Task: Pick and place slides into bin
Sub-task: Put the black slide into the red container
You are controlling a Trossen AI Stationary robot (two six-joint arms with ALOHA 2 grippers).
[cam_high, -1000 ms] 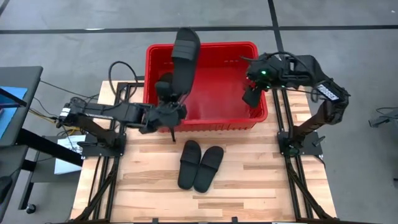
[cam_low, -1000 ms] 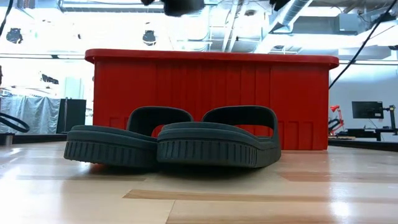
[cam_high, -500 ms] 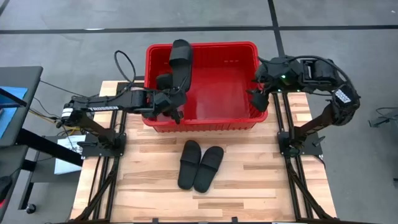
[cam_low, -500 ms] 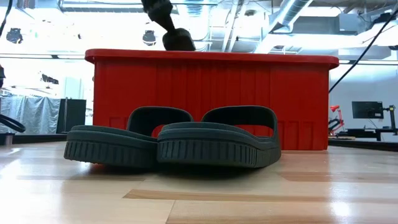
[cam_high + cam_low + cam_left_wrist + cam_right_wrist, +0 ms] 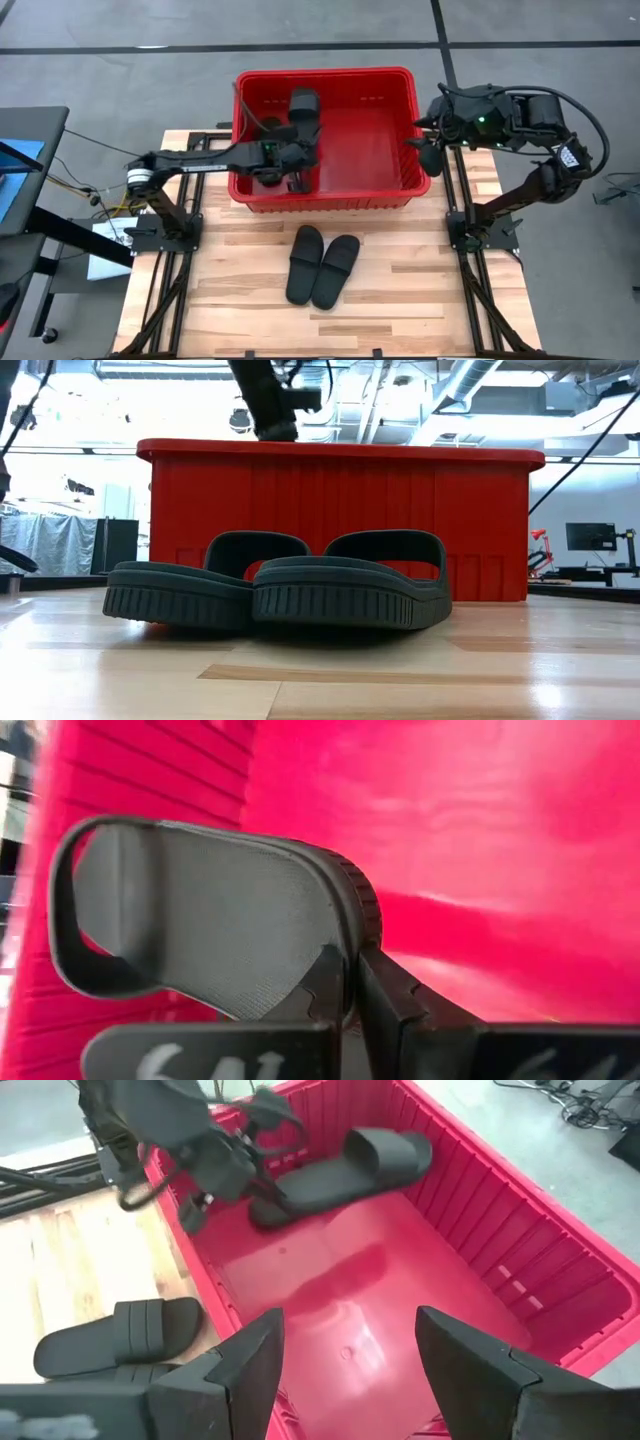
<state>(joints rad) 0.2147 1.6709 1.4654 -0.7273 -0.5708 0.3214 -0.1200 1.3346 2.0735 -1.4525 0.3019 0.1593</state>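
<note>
- Slide (image 5: 302, 118) in left part of bin (image 5: 400, 80), held at its heel end; strap end points to far wall. In right wrist view it hangs tilted above bin floor, strap end higher.
- Left gripper (image 5: 297, 172) inside bin near front wall, fingers pinched tight on slide's sole edge; left wrist view shows both fingers (image 5: 385, 1005) clamped on rim w/ no gap.
- Bin at far side of table (image 5: 420, 290), centred; a second slide lies in its left part, partly hidden under left arm.
- Two more slides (image 5: 322, 265) lie side by side on table in front of bin, touching each other, clear of bin. Low view: both upright on soles, straps up.
- Right gripper (image 5: 350, 1360) at bin's right rim, above edge, fingers spread wide, holding nothing.
</note>
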